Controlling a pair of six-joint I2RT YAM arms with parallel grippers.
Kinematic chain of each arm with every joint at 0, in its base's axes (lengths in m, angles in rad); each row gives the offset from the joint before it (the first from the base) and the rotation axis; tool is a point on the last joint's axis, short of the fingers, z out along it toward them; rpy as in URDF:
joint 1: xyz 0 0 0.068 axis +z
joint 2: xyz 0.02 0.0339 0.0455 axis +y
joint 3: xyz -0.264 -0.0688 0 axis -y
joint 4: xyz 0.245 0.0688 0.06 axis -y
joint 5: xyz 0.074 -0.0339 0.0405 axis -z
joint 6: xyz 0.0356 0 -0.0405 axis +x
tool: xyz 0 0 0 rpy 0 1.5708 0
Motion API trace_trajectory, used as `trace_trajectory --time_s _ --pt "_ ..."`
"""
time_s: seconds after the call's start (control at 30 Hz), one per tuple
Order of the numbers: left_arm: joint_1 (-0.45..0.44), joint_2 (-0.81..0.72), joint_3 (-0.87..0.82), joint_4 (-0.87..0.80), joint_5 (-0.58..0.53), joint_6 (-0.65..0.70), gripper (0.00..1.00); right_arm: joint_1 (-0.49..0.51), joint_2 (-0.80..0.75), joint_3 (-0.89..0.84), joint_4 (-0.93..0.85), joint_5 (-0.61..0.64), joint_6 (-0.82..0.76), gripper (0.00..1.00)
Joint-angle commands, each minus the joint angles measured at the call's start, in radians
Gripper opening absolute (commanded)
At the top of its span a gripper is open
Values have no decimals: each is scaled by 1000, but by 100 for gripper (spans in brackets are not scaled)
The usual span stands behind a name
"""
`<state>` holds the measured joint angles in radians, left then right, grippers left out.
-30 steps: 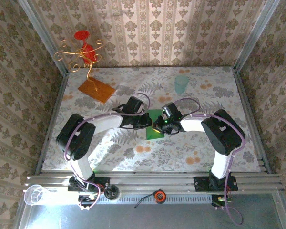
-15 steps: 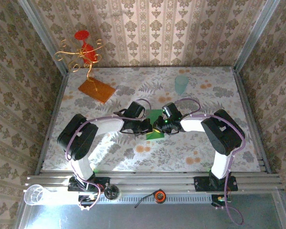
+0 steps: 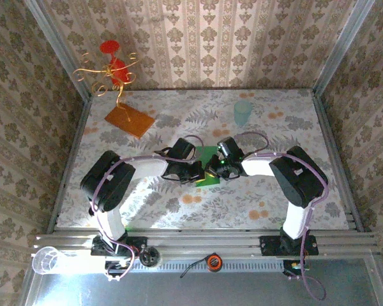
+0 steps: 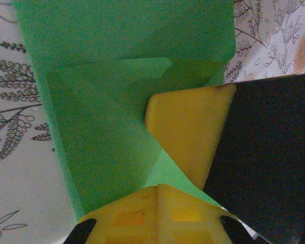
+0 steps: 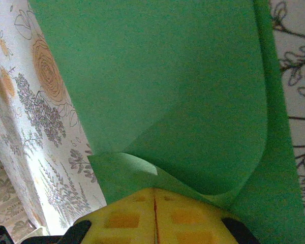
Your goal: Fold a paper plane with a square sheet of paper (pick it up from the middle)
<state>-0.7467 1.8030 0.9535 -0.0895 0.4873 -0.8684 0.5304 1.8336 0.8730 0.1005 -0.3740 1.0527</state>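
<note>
The green sheet of paper (image 3: pixel 209 158) lies partly folded at the table's middle, between both grippers. My left gripper (image 3: pixel 195 173) is shut, its yellow fingertips (image 4: pixel 142 211) pressed on the paper's near-left part (image 4: pixel 107 127), where a folded flap shows. My right gripper (image 3: pixel 212 172) is slightly open and rests on the same flap; one of its yellow fingers (image 4: pixel 190 132) shows in the left wrist view. In the right wrist view the paper (image 5: pixel 168 91) curls up in a loop just ahead of the fingertips (image 5: pixel 132 213).
An orange-brown board (image 3: pixel 129 120) with a gold wire stand (image 3: pixel 112 67) sits at the back left. A teal cup (image 3: pixel 242 112) stands at the back right. A clear cup (image 3: pixel 48 260) lies off the table, by the near-left rail. Patterned walls close three sides.
My left gripper has moved nearer and lower over the paper beside the right gripper. The right gripper has stayed in place.
</note>
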Motion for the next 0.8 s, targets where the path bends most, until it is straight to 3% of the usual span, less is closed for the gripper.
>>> trace_trajectory --time_s 0.0,0.77 --pt "-9 22 -7 -1 4 -6 5 -4 55 -40 -113 80 16 10" --pt "-17 27 18 -220 -75 116 0 -4 65 -43 -133 93 9 10"
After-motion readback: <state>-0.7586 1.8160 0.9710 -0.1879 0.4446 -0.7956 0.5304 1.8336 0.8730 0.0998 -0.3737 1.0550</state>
